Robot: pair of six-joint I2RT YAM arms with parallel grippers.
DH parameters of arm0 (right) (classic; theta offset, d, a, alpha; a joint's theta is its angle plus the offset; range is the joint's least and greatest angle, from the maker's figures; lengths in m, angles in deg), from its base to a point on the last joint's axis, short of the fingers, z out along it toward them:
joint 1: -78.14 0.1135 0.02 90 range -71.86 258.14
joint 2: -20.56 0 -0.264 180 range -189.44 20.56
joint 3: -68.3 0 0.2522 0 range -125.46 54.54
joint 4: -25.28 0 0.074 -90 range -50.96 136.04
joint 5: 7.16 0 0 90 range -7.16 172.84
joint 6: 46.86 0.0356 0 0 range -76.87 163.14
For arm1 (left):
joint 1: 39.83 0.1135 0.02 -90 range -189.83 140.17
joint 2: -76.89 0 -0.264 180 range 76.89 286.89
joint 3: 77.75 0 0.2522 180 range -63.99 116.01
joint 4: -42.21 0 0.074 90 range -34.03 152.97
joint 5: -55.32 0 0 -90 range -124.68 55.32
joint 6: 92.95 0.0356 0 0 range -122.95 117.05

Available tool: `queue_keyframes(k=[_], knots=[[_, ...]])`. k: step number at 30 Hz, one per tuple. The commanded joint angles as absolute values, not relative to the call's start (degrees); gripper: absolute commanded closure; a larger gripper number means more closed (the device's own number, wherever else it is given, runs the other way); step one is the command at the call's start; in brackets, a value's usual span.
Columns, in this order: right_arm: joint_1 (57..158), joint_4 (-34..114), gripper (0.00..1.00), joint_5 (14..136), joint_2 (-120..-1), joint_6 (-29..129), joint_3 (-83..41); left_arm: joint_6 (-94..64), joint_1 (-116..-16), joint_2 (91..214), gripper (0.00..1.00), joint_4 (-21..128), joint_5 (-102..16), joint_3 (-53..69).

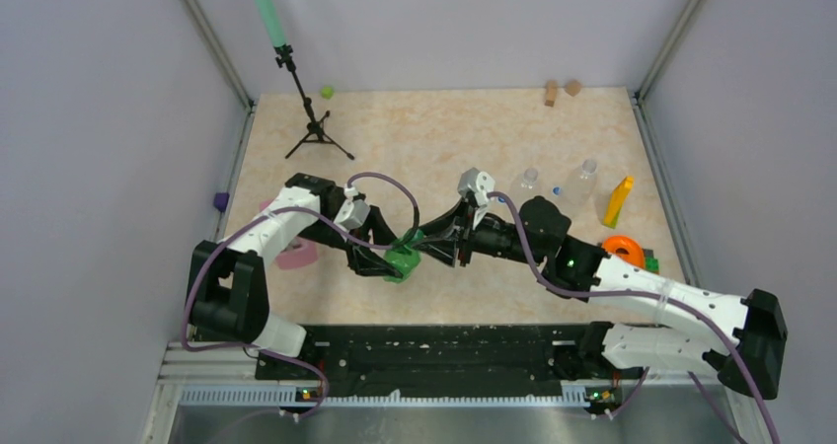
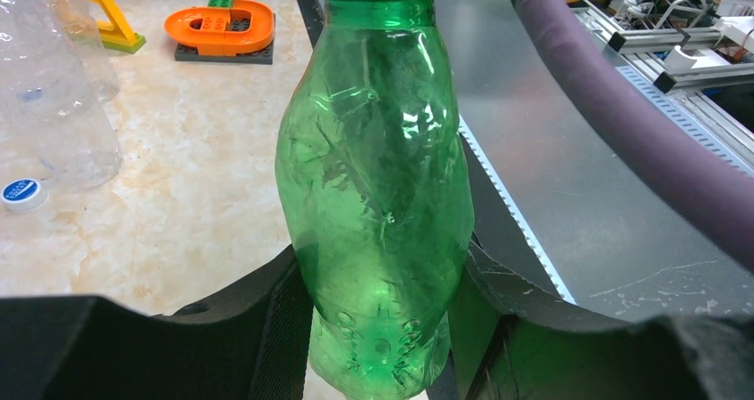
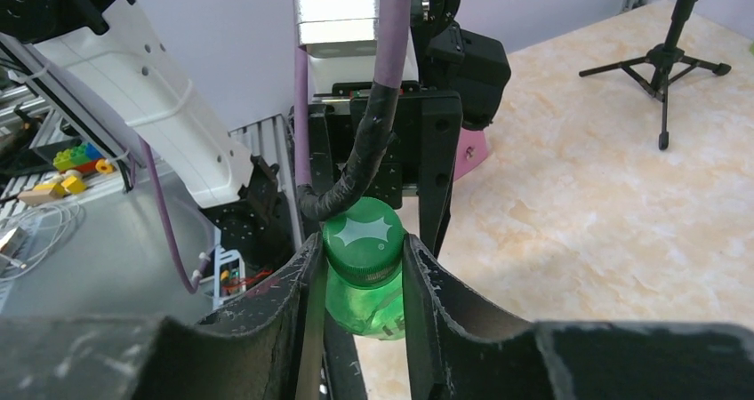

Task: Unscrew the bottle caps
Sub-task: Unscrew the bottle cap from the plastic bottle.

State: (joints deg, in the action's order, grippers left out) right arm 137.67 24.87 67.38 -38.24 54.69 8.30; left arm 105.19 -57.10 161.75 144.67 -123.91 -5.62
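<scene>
Green bottle (image 1: pixel 403 258) sits between the two arms, over the near middle of the counter (image 1: pixel 444 138). Its cap end points toward the right arm (image 1: pixel 632 281).

Left jaws: half open, clamped on the lower body of the green bottle. In the left wrist view a black finger presses each flank and the translucent wall (image 2: pixel 378 196) shows dents and creases. Left arm (image 1: pixel 286 217) reaches in from the left side.

Right jaws: closed on the dark green cap (image 3: pixel 363 236), one pad against each side. The cap top carries a pale star-burst mark and faces the right wrist camera. The cap sits on the bottle neck, with green plastic showing just below it between the fingers.

Further back on the right stand two clear bottles (image 1: pixel 526 184) (image 1: pixel 582 181), near each other. A blue cap (image 1: pixel 558 191) lies loose on the counter between them. The left wrist view shows it flat, top up, just beside a clear bottle (image 2: pixel 53 107). Whether the clear bottles carry caps is too small to tell.

A yellow block (image 1: pixel 618 201) leans just right of them. An orange ring piece (image 1: pixel 624 250) lies nearer, by the right arm. A black tripod (image 1: pixel 314 128) stands at the far left, with a lime-green lump (image 1: pixel 326 93) beyond it.
</scene>
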Motion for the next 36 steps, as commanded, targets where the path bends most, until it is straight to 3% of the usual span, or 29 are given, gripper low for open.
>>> queue_keyframes(k=[1,9,19,26,29,31,36], knots=[[138.1,22.5,0.76,68.2,-37.4,53.9,5.9,106.6,-57.2,160.7,1.0,147.0,-130.5,-5.1],[138.0,27.0,0.9,67.7,-30.9,47.8,8.2,106.4,-57.2,160.9,1.0,147.0,-130.5,-5.0],[137.9,22.0,1.0,59.6,-27.2,44.3,12.2,104.6,-57.5,161.4,1.0,147.0,-130.6,-4.4],[137.7,27.5,1.0,54.0,-27.7,32.0,13.7,102.6,-59.7,159.7,1.0,147.0,-130.5,-2.7],[136.8,31.0,0.88,59.5,-28.0,35.0,12.4,102.8,-59.8,158.6,1.0,147.0,-130.4,-1.9],[136.4,30.8,0.85,64.5,-27.7,38.8,12.4,104.2,-59.7,157.8,1.0,147.0,-130.4,-1.9],[136.3,26.6,0.41,69.3,-28.8,51.2,12.3,103.8,-59.7,159.6,1.0,147.0,-130.3,0.4]])
